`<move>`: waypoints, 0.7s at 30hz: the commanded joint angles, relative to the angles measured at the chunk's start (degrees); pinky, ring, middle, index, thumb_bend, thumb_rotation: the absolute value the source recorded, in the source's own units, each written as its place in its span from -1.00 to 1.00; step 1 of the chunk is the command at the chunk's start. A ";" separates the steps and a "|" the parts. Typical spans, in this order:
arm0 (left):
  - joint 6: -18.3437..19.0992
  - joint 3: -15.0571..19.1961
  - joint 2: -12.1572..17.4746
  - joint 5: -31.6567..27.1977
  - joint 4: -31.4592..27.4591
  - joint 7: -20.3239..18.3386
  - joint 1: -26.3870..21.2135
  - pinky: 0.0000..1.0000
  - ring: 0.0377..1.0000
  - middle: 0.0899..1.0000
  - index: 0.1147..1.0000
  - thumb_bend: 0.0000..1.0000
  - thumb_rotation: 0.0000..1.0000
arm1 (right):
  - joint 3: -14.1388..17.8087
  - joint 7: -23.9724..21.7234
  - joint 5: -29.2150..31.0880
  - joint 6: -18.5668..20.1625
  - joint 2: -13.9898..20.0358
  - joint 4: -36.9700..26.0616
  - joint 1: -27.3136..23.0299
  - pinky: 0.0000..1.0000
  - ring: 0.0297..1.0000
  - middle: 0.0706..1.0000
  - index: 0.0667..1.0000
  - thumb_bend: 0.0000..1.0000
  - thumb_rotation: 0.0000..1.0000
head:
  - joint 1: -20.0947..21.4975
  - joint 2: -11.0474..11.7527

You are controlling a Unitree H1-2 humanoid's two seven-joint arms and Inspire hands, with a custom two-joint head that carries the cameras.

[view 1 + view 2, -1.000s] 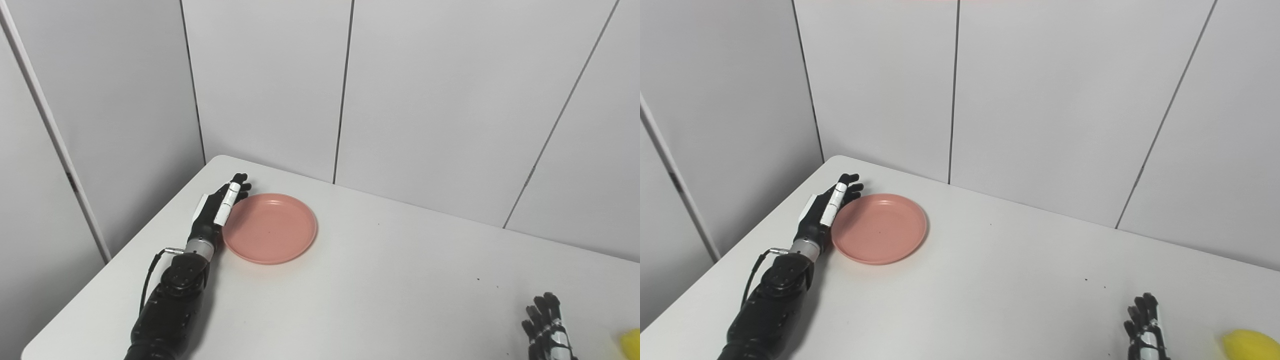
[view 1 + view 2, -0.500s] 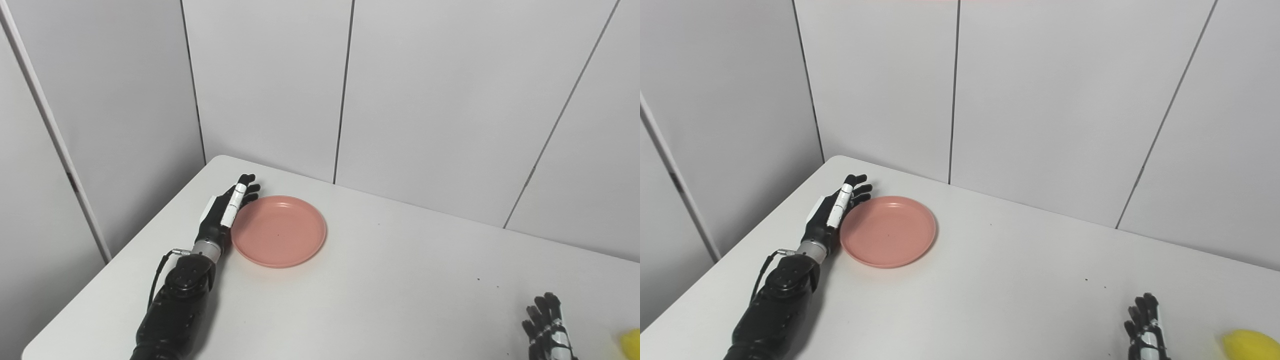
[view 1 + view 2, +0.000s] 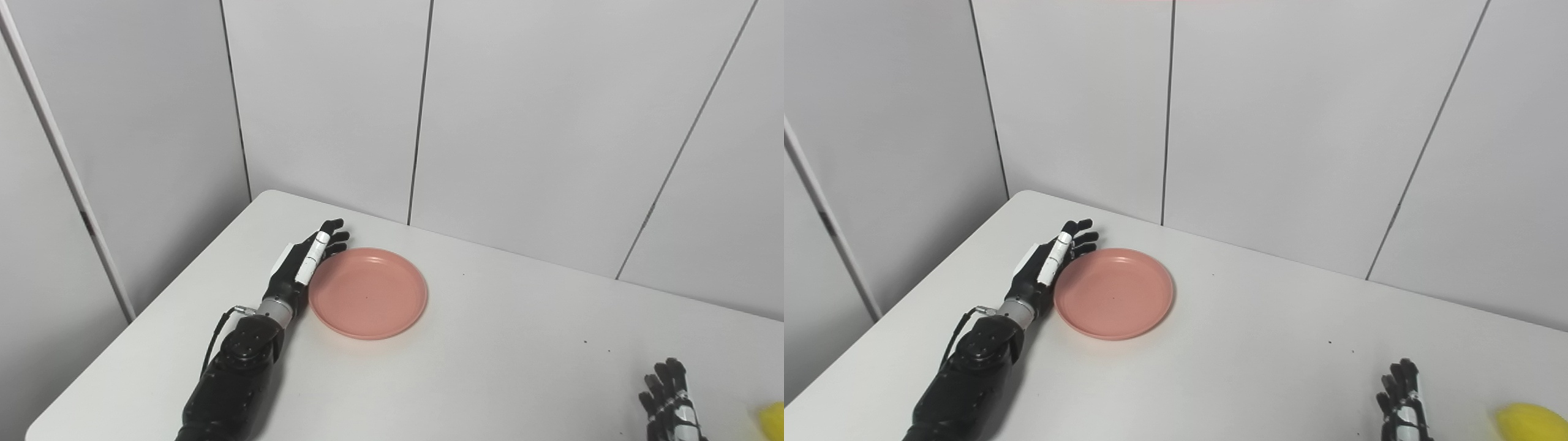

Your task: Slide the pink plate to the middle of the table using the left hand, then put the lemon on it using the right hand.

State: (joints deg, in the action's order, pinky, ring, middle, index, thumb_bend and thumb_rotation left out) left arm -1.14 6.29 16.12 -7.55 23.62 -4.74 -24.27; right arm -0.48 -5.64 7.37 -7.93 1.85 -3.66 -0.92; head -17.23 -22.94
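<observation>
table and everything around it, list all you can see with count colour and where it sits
pink plate: one, pink, flat on the table's left-centre part, nothing on it
lemon: one, yellow, at the near right corner, partly cut off by the picture's edge
table: one, white, filling the lower picture
wall panels: several, pale grey, behind and to the left of the table
left hand: one, black and white, open, its fingers along the plate's left rim
right hand: one, black and white, open, on the table left of the lemon
</observation>
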 commanded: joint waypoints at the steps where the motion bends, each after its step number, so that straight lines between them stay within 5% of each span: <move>1: 0.84 -0.64 0.07 0.42 -2.85 -1.04 -2.37 0.82 0.76 0.72 0.72 0.59 1.00 | 0.01 -0.25 0.21 -1.48 -0.22 0.43 0.64 1.00 0.99 0.99 1.00 0.24 1.00 | -0.04 0.00; 21: 0.53 -4.92 -3.15 2.40 -1.62 -3.02 -3.44 0.78 0.75 0.72 0.73 0.55 1.00 | -0.04 0.12 -0.23 -1.08 -0.36 -0.30 1.00 1.00 0.97 0.98 1.00 0.25 1.00 | 0.45 -0.80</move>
State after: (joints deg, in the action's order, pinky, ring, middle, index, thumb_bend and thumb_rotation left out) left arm 0.83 2.54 13.56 -5.71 22.54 -6.21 -25.09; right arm -0.52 -5.60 7.24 -7.93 1.84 -3.85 -0.72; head -16.79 -23.73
